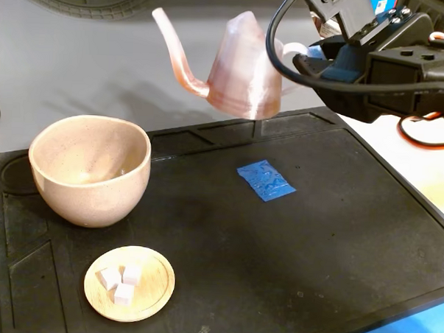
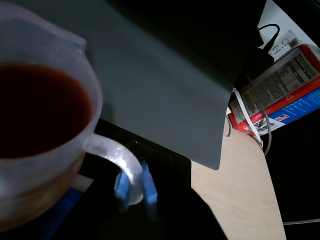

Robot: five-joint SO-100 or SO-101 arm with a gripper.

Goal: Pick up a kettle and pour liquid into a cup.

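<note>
Fixed view, item by item. Kettle (image 1: 245,68): lifted clear of the black mat (image 1: 336,245), upright or nearly so, spout pointing left, handle at the right. Gripper (image 1: 304,58): at the kettle's handle; wrist view shows blue-padded fingers (image 2: 148,185) clenched on the white loop handle (image 2: 117,157). Liquid (image 2: 40,107): dark reddish-brown, all of it inside the kettle, well below the rim; none visibly leaving the spout. Cup (image 1: 89,168): on the mat at the left, below and well left of the spout tip, appearing empty. Wooden dish (image 1: 130,283) with white cubes: in front of the cup, not involved. Blue patch (image 1: 265,180): on the mat, roughly under the kettle.

Progress, as judged: pick-up done. Remaining: carry the kettle leftward over the cup, tip, pour.
</note>
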